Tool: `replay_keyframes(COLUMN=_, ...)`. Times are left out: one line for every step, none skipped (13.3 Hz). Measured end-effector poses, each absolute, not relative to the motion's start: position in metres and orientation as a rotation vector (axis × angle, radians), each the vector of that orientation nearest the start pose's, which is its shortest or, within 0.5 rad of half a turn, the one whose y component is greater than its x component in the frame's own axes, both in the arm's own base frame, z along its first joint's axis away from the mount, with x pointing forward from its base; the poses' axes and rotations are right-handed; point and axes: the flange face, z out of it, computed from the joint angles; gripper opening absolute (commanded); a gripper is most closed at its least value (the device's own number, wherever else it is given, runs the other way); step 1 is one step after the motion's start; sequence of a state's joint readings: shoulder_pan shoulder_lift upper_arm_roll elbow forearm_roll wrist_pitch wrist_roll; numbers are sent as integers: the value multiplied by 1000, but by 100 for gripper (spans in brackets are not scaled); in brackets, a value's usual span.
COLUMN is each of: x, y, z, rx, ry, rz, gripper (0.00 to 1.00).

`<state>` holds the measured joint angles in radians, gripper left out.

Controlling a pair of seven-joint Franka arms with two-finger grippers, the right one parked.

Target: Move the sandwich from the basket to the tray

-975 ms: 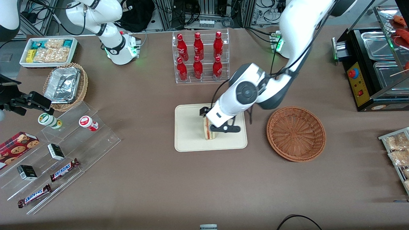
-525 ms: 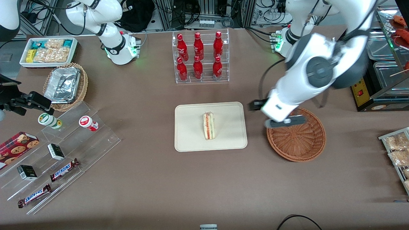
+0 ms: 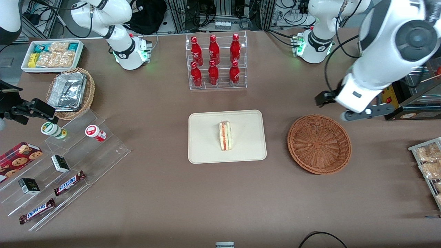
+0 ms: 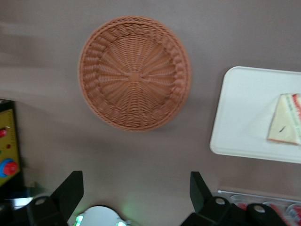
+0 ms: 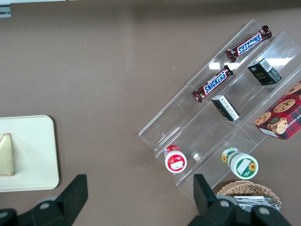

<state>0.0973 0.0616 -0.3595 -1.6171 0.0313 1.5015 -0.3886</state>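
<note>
Sandwich point(image 3: 225, 136) lying near the middle of the tray point(image 3: 206, 151), filling edge up, clear of the rim and free of any grip; placing judged complete. Basket point(image 3: 319, 143) empty, bare weave across its whole bowl, just beside the tray toward the working arm's end of the table. Gripper point(image 3: 348, 109) high above the table, up past the basket's rim toward that same end, well apart from both basket and tray. Fingers point(image 4: 70, 190) spread wide, nothing between them, as suits a hand finished with its load. Rack of red bottles point(image 3: 215, 62) farther from the front camera than the tray, untouched. Tan basket with foil trays point(image 3: 70, 92) toward the parked arm's end, no part of this job.
</note>
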Motion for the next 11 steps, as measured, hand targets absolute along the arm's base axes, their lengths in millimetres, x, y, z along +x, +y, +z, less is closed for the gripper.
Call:
replay_keyframes(x=541, y=-119, z=564, rx=-3060, ry=-167, rz=259, gripper=100)
replay_keyframes(x=538, y=-105, z=563, rx=-3059, ry=-142, rz=269, gripper=100)
replay_keyframes(x=535, y=-92, z=564, rx=-3059, ry=-111, rz=274, gripper=100)
replay_keyframes(x=531, y=-81, z=566, rx=-3060, ry=-76, rz=276, gripper=100)
replay_keyframes(x=528, y=-73, z=568, rx=-3060, ry=-59, rz=275, gripper=100)
replay_keyframes(x=527, y=-65, z=571, rx=-3062, ry=-59, rz=269, gripper=100)
replay_keyframes(x=526, y=-56, z=574, rx=-3066, ry=-66, rz=262, gripper=100)
replay_keyframes(x=526, y=-46, z=577, rx=-3072, ry=-76, rz=256, gripper=100)
replay_keyframes(x=527, y=-37, z=579, rx=-3078, ry=-86, rz=248, gripper=100)
replay_keyframes(x=528, y=-32, z=584, rx=-3083, ry=-92, rz=232, gripper=100)
replay_keyframes(x=530, y=-30, z=590, rx=-3087, ry=-93, rz=211, gripper=100)
